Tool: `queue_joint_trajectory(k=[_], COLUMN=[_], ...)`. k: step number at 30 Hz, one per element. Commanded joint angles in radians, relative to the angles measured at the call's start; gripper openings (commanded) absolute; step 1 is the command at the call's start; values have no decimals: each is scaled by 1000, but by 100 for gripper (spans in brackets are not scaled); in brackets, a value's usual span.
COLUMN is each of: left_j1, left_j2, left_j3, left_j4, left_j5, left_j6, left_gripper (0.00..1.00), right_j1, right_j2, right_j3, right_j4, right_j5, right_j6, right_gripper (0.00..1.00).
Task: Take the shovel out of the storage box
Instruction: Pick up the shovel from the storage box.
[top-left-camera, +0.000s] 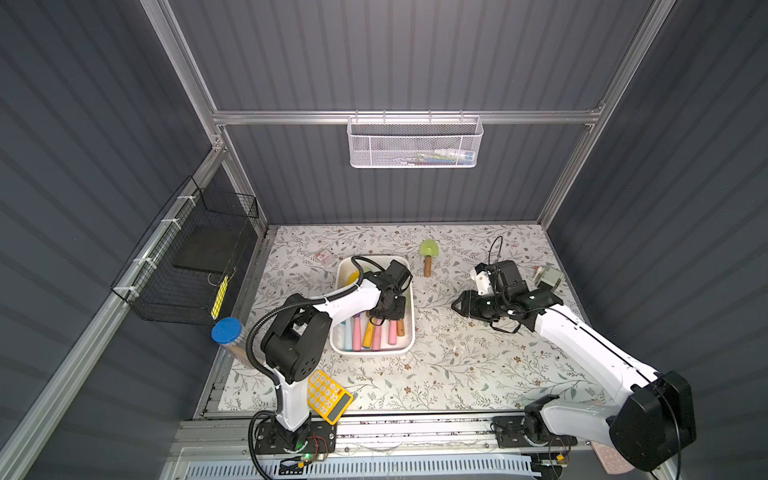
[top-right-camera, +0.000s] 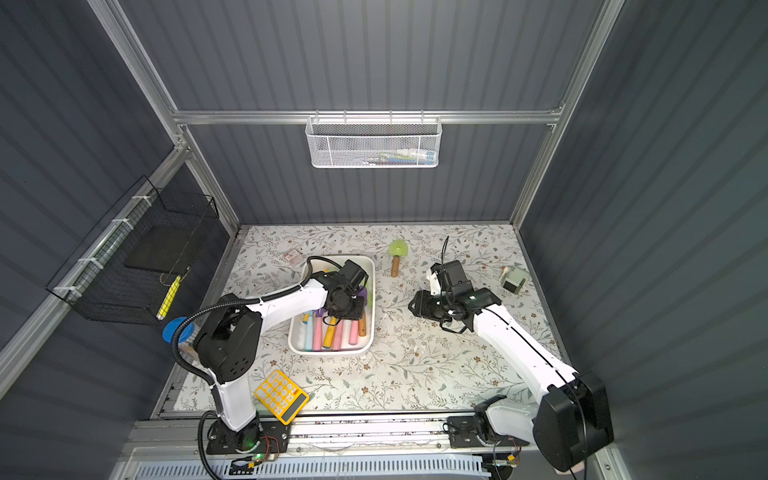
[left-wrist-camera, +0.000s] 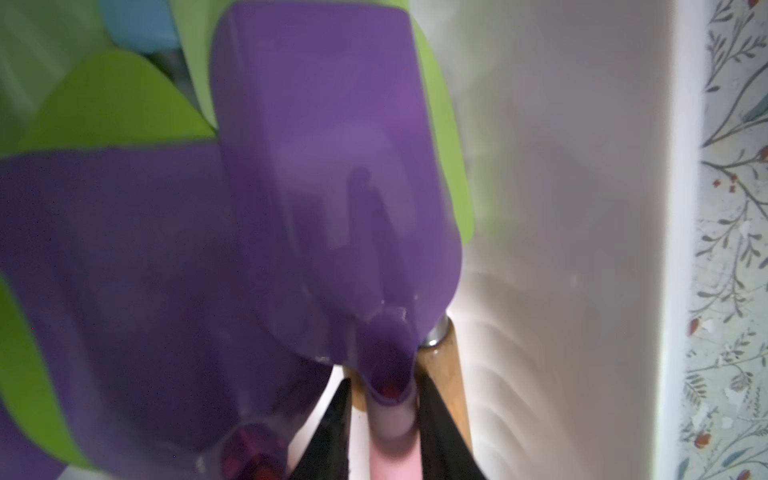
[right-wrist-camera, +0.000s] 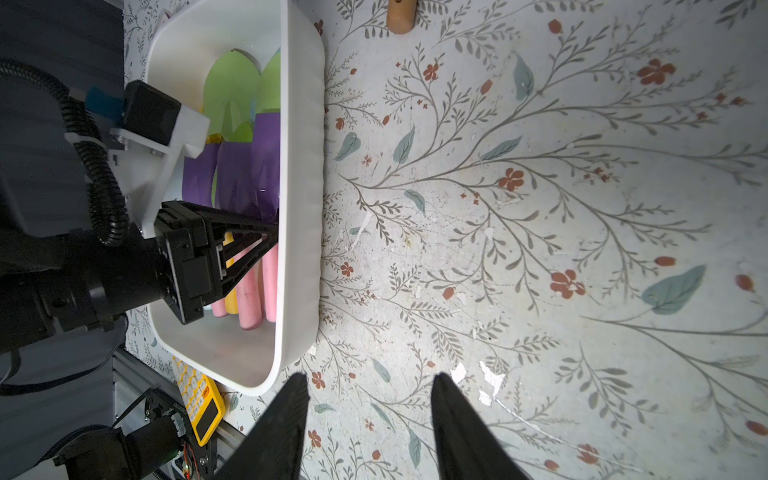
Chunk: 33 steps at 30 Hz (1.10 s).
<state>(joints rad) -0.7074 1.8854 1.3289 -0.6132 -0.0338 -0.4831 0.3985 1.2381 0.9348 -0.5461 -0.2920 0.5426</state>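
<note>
Purple-bladed, the shovel (left-wrist-camera: 332, 166) lay in the storage box (top-left-camera: 386, 347) by its three-o'clock wall. The left end effector (left-wrist-camera: 381, 372) straddled the pink handle (left-wrist-camera: 392, 432), apparently to lift; whether it pinched, I couldn't tell. The right end effector (right-wrist-camera: 369, 376) gaped.

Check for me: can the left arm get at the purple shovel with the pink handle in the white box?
Probably yes. The left gripper is down inside the storage box, fingers either side of the pink handle of the purple shovel; nothing lies over it. A wooden handle crowds one finger.
</note>
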Motion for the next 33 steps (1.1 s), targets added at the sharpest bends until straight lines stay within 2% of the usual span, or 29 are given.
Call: queue_joint_trajectory(k=[1, 7, 11, 13, 19, 24, 33], left_j1=[-6, -6, -6, -5, -6, -5, -6], left_j2=[35, 84, 78, 87, 68, 33, -57], left_j3=[3, 54, 48, 55, 60, 73, 131], left_j4=[4, -75, -57, -53, -30, -37, -78], left_j5=[-3, -76, -74, -74, -60, -55, -65], left_j6=[-3, -2, 7, 10, 6, 4, -4], left_gripper=[26, 24, 29, 29, 15, 14, 3], right_j1=[0, 1, 2, 3, 13, 16, 47], right_j2=[-9, -2, 5, 8, 3, 1, -14], right_j3=[-13, -13, -11, -9, -10, -13, -20], right_j4=[1, 2, 7, 9, 6, 5, 33], right_j5=[-10, -15, -18, -21, -20, -18, -33], right_j6=[10, 11, 14, 16, 20, 20, 35], right_gripper=[51, 51, 51, 51, 51, 51, 51])
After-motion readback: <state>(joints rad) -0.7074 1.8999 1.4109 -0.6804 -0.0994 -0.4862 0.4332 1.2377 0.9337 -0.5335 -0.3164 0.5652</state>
